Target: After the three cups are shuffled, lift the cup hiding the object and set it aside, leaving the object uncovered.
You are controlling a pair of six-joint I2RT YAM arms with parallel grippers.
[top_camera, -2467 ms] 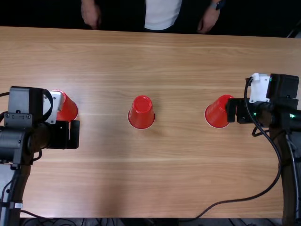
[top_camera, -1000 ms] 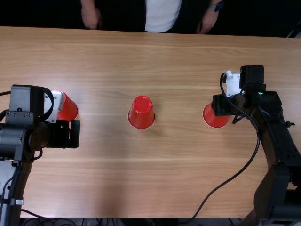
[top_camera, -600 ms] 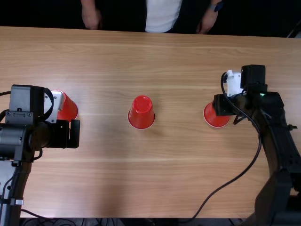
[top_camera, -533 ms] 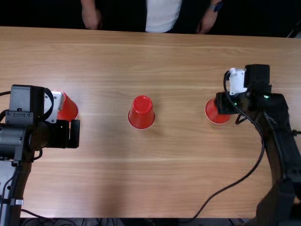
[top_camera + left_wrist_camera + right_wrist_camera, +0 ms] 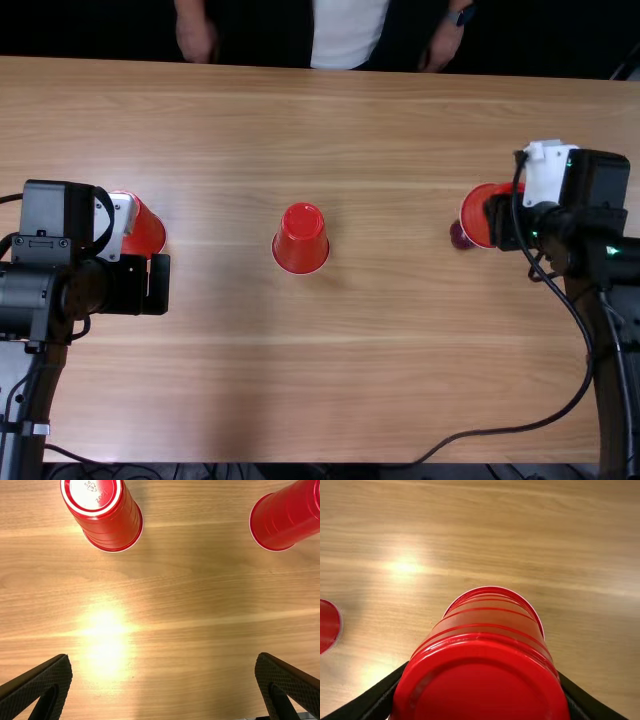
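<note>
Three red cups are on or over the table. The left cup and the middle cup stand upside down on the wood. My right gripper is shut on the right cup, holding it tilted above the table. A small dark purple object lies uncovered just left of the held cup. My left gripper hangs open beside the left cup, with nothing between its fingers.
A person stands behind the far edge of the table, hands off it. Bare wood lies between the cups and along the near side. The right arm's cable loops over the table's right end.
My right gripper closed on the right cup, lifted it and carried it to the right, uncovering the dark object. The left arm and the other two cups have not moved.
</note>
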